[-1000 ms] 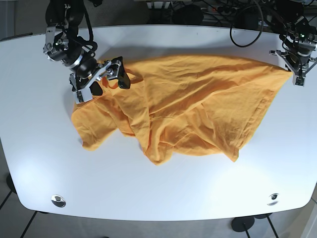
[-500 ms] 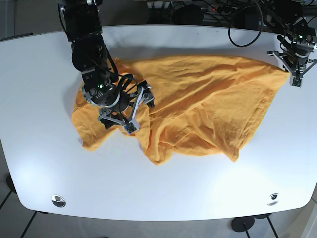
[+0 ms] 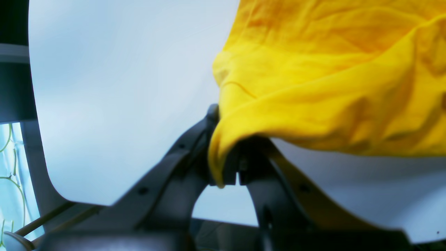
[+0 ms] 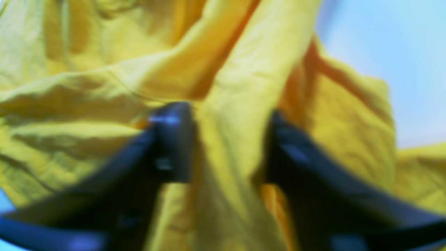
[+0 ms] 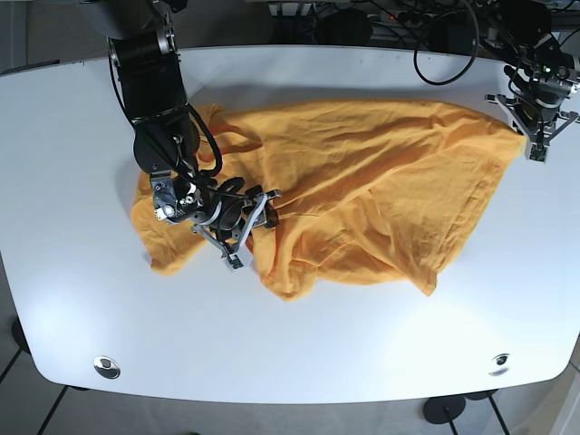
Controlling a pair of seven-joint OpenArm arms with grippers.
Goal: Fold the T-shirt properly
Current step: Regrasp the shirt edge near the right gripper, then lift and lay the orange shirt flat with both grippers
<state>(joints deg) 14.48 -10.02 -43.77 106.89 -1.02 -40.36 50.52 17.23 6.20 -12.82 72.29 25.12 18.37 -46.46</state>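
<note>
The orange T-shirt [image 5: 362, 181] lies crumpled and spread across the white table [image 5: 362, 344]. My right gripper [image 5: 252, 227] is low on the shirt's left part. In the right wrist view [image 4: 226, 146] its jaws stand apart with a raised fold of the shirt [image 4: 87, 87] between the fingers [image 4: 174, 139]. My left gripper [image 5: 533, 145] is at the shirt's far right corner. In the left wrist view [image 3: 230, 174] it is shut on the shirt's edge [image 3: 331, 87], lifted just off the table [image 3: 104, 87].
Two round metal fittings [image 5: 107, 366] [image 5: 498, 363] sit near the table's front edge. Cables [image 5: 435, 36] hang behind the back edge. The table's rounded right edge is close to my left gripper.
My right arm moved from the collar at the far left down and right onto the shirt, and now sits lower astride a fold. My left gripper kept its hold at the right corner.
</note>
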